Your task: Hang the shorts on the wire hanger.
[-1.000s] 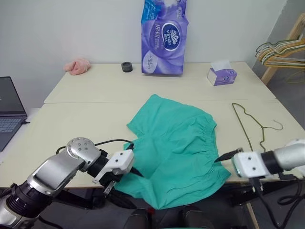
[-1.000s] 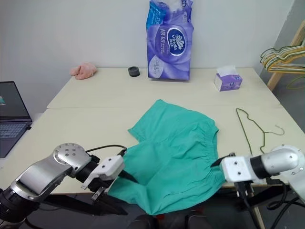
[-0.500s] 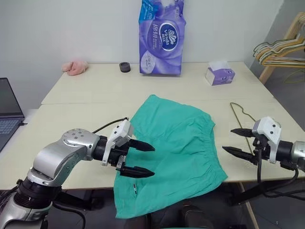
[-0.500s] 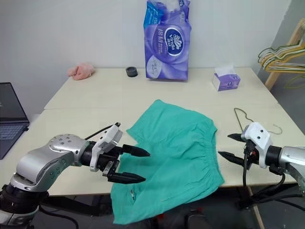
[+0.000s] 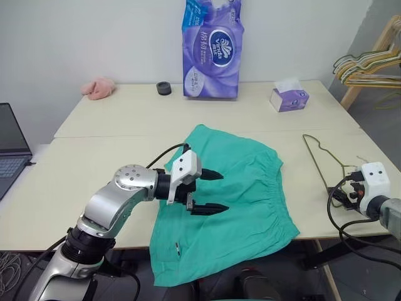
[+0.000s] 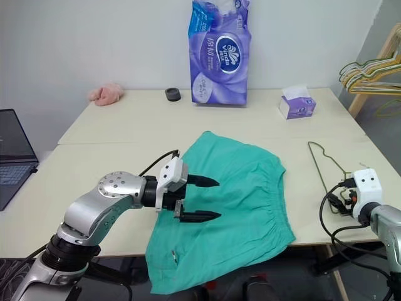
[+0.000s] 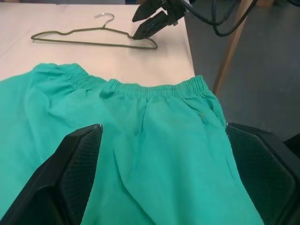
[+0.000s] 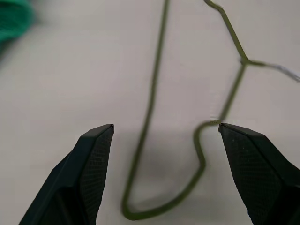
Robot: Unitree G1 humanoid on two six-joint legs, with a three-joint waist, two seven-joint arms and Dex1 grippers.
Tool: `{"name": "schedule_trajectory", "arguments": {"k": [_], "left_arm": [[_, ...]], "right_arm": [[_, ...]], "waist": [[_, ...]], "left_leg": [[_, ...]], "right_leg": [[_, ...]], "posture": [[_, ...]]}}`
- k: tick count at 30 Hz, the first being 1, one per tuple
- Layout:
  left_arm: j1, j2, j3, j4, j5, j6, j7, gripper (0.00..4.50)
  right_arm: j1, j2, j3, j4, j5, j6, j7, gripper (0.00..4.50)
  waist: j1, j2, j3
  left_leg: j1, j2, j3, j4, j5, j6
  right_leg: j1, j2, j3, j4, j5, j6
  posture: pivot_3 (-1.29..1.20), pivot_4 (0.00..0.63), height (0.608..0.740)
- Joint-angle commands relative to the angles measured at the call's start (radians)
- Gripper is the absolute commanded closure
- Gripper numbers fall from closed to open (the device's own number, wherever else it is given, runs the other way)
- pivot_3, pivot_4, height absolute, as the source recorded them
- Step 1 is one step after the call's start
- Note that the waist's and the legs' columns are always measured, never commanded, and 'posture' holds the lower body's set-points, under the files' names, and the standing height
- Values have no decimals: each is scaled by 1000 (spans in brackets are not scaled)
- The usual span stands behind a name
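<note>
I'm holding my left gripper point(image 5: 210, 190) wide open over the middle of the shorts point(image 5: 241, 188), fingers pointing toward the right edge of the tabletop point(image 5: 106, 157), nothing gripped. The shorts are lying flat near the front edge, waistband toward the right, one leg hanging over the front edge. My right gripper point(image 8: 165, 154) is only partly open and empty, sitting above the near-corner loop of the wire hanger point(image 5: 322, 160), one finger either side of the bent wire in the wrist view. The hanger is lying flat by the right edge, near the front right corner, just beside the waistband but not touching it.

Risks, as I'm judging them: the wire is thin and flat on the surface, so my fingers may be closing on tabletop and sliding the hanger away or off the right edge rather than pinching it. I can't tell if the fingertips are touching the surface. On the left, grabbing mid-cloth is likely bunching both layers, leaving no leg opening to thread. The overhanging leg could be dragging the shorts off the front edge if I'm tugging carelessly.
</note>
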State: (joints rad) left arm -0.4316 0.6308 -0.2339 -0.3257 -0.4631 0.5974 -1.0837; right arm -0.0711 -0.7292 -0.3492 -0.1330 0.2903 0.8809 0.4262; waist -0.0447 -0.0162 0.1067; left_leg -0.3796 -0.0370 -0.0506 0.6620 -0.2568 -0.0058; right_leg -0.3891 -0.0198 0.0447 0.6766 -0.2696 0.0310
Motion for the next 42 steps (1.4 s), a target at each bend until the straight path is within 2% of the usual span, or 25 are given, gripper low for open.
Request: {"name": "schedule_trajectory", "arguments": {"k": [1, 10, 14, 22, 23, 28, 32, 35, 37, 42], "left_arm": [[-33, -14, -8, 1, 9, -32, -10, 55], [-18, -17, -11, 12, 23, -58, -15, 55], [-13, -18, -12, 16, 30, -67, -17, 0], [-8, -38, -17, 25, 36, -79, -10, 0], [-7, -44, -13, 26, 38, -82, -1, 0], [-45, -110, 24, 99, 86, -103, 119, 0], [-122, -152, 71, 226, 131, -93, 236, 0], [-166, -147, 105, 294, 126, -99, 235, 0], [-245, -154, 169, 400, 107, -87, 259, 0], [-359, -148, 250, 558, 46, -64, 202, 0]], "right_arm": [[-54, -14, 14, 90, -47, -44, -28, 689], [-97, -16, 33, 210, -13, 78, 26, 689], [-111, 5, 7, 246, 29, 163, 41, 1599], [-40, 4, 77, 214, 8, 154, 58, 4303], [-42, 8, 73, 212, 2, 141, 49, 4483], [-81, 8, 51, 197, -26, 68, 11, 4483], [-98, -43, 89, 131, -105, -80, -7, 4483], [-103, -89, 133, 79, -165, -173, 2, 4483], [-100, -148, 208, 24, -255, -297, 17, 4483], [-104, -210, 333, -23, -413, -535, 17, 4483]], "waist": [[-7, 0, 0], [-12, 0, 0], [-12, 0, -1], [-8, -14, -11], [-8, -15, -12], [-7, -17, -14], [-8, -15, -12], [-11, -8, -10], [-13, -5, -8], [-17, -5, -8]], "left_leg": [[0, 0, 0, 0, 0, 0], [0, -1, -1, 0, 0, 0], [0, -1, -1, 0, 0, 0], [1, 0, -3, 0, 0, 0], [1, 0, -3, 0, 0, 0], [1, 0, -3, 0, 0, 0], [1, 0, -3, 0, 0, 0], [-1, -2, -2, 0, 0, 0], [-1, -2, -1, 0, -1, 1], [-1, -2, -1, -1, -1, 1]], "right_leg": [[0, 0, 0, 0, 0, 0], [1, 1, 0, 0, 0, 1], [1, 1, -1, 0, 0, 1], [3, 0, -2, -1, -2, 4], [3, 0, -2, -1, -2, 4], [4, -1, -2, -3, -2, 4], [4, -1, -2, -3, -2, 5], [1, -1, -1, -3, -2, 5], [1, -1, 0, -2, -2, 6], [0, 0, -1, -3, -3, 7]], "posture": [[-107, 67, 740], [-95, 68, 740], [-94, 67, 740], [-95, 68, 740], [-95, 68, 740], [-98, 73, 740], [-96, 74, 740], [-102, 74, 740], [-102, 74, 740], [-105, 74, 740]]}}
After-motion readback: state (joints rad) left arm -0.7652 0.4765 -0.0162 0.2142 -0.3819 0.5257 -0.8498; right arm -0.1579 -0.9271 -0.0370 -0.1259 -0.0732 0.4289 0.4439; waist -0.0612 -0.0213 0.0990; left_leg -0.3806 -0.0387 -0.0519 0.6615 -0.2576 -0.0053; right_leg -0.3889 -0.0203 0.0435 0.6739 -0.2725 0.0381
